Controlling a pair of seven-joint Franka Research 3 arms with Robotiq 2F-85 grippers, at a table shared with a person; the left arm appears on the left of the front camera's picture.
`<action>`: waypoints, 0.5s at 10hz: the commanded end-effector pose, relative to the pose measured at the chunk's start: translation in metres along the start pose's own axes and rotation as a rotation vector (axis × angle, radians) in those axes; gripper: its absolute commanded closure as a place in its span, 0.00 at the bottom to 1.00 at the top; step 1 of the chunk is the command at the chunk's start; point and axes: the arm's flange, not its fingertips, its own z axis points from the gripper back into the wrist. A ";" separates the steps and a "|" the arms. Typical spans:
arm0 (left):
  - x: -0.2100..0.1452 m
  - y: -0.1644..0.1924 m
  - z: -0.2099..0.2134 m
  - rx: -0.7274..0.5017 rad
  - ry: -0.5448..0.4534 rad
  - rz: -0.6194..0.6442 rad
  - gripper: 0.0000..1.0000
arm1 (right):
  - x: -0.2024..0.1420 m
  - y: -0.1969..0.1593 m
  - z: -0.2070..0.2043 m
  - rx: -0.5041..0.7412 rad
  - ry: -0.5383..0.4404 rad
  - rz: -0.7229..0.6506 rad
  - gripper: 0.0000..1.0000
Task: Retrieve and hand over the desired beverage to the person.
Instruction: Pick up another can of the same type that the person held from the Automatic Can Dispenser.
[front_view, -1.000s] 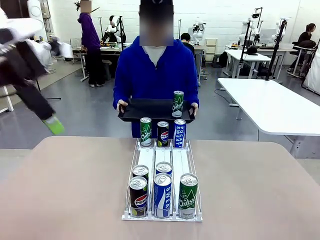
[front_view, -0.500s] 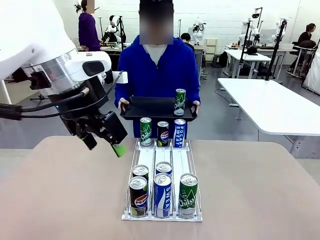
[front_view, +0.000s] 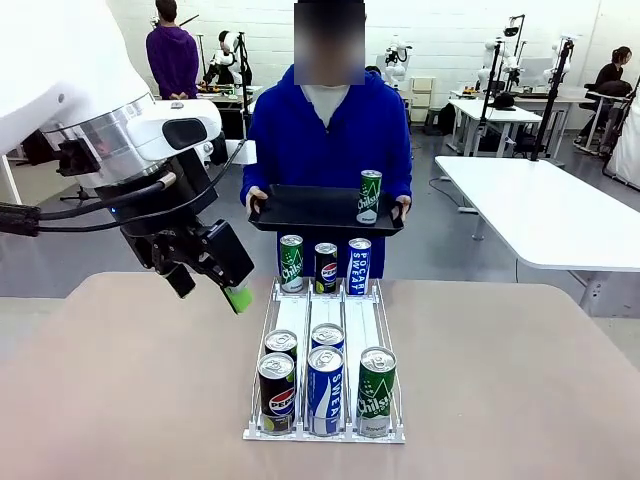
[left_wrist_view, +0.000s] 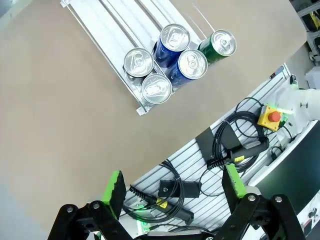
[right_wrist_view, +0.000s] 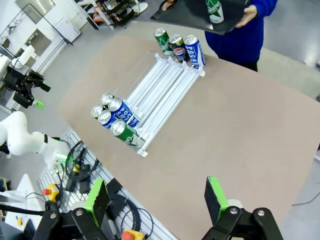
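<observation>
A white rack (front_view: 300, 320) on the tan table holds several beverage cans. Three stand at its far end: green (front_view: 291, 264), Pepsi (front_view: 326, 267) and blue Pocari (front_view: 358, 266). Several more crowd the near end (front_view: 325, 385). The person (front_view: 330, 130) in a blue hoodie stands behind the table holding a black tray (front_view: 310, 210) with one green can (front_view: 369, 197) upright on it. My left gripper (front_view: 210, 292) hangs open above the table, left of the rack. Its wrist view shows its open gripper (left_wrist_view: 175, 185) empty, high above the bare tabletop. My right gripper (right_wrist_view: 156, 195) is open, high above the table's near right.
A white table (front_view: 540, 210) stands at the right behind the person, with more tables and people farther back. Cables and a red stop button (left_wrist_view: 272, 116) lie below the table's near edge. Bare tabletop (front_view: 120, 380) stretches on both sides of the rack.
My left arm swung in from the upper left and now hangs still beside the rack. The person shifted slightly right and lifted the tray a little.
</observation>
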 end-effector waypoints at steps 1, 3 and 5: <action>-0.004 0.000 0.000 0.014 0.005 0.024 0.00 | 0.000 0.001 0.000 0.005 0.008 -0.001 0.00; 0.000 0.000 0.000 0.002 0.000 -0.001 0.00 | 0.000 0.001 0.000 0.005 0.008 -0.001 0.00; 0.029 -0.068 -0.041 0.131 0.067 0.117 0.00 | 0.000 0.001 0.000 0.005 0.008 -0.001 0.00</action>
